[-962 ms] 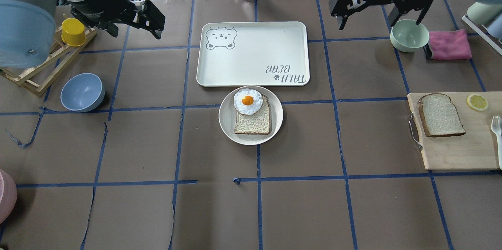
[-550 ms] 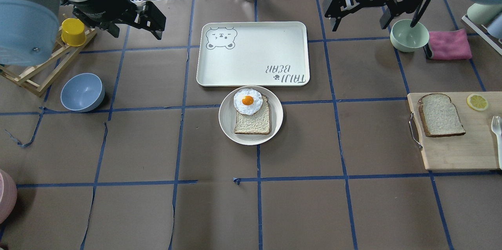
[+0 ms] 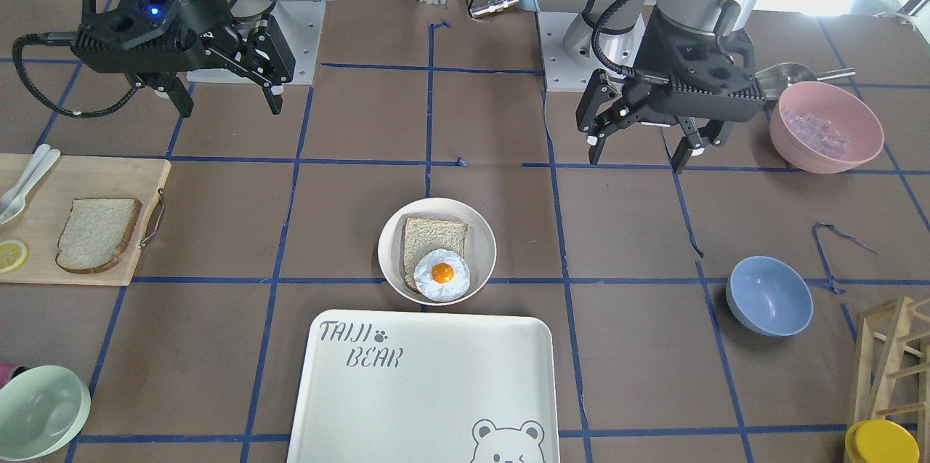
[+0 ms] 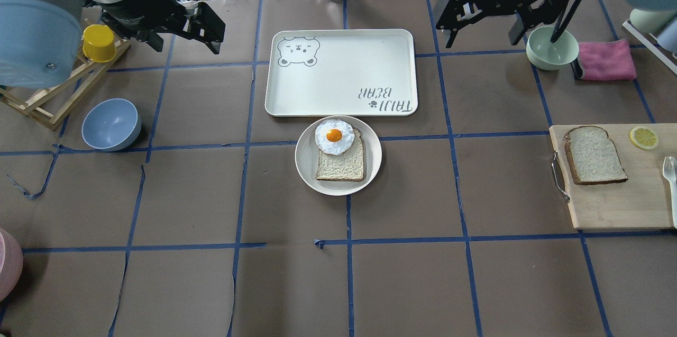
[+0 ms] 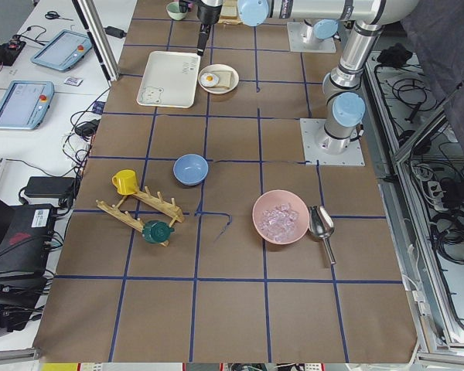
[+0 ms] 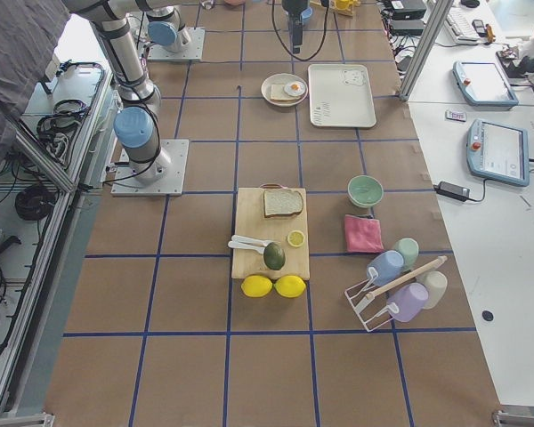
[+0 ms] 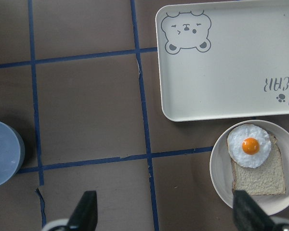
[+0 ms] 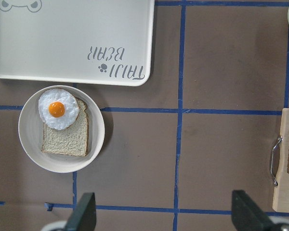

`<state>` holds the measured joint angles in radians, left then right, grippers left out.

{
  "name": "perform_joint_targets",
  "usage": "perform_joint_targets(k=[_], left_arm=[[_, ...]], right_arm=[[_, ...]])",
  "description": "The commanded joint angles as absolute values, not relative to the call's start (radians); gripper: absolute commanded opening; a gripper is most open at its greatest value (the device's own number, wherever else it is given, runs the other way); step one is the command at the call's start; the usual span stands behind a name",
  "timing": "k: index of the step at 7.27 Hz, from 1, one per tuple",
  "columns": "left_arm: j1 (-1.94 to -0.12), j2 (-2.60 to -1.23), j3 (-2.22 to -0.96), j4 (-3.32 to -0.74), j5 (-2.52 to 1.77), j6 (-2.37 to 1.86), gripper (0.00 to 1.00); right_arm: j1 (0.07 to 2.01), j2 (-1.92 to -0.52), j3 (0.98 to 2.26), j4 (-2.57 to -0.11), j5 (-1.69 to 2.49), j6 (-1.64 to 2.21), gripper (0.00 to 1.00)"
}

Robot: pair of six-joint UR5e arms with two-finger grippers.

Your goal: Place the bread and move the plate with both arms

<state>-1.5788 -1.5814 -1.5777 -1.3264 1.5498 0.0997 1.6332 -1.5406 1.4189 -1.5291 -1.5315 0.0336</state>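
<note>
My black two-finger left gripper (image 3: 636, 152) hangs above the brown paper-covered table (image 4: 211, 284), jaws spread wide, grasping nothing. My black two-finger right gripper (image 3: 229, 103) hangs released and empty too, well apart from the bread (image 4: 595, 155), a thick pale slice with a dark brown crust, which lies flat on a pale wooden cutting board (image 4: 619, 207) at my right, near a yellow lemon slice (image 4: 643, 137). The plate (image 4: 305, 165), a round cream-white shallow dish, sits mid-table, apart from both grippers, just beside a rectangular cream tray printed with a bear (image 4: 341, 78). On it lie a thinner, squarer tan slice (image 4: 341, 166) and a fried egg (image 4: 334, 136) overlapping that slice's corner
</note>
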Motion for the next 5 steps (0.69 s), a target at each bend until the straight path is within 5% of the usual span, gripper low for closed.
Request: perform_joint_targets(k=[1, 5], left_arm=[[-1.562, -1.58, -1.574, -1.327, 1.548, 0.115, 1.0], [-1.559, -1.575, -1.577, -1.327, 1.549, 0.112, 1.0]], right_arm=[[1.632, -1.542, 1.419, -1.522, -1.54, 0.034, 1.0], [1.632, -1.542, 1.42, -1.529, -1.542, 0.04, 1.0]])
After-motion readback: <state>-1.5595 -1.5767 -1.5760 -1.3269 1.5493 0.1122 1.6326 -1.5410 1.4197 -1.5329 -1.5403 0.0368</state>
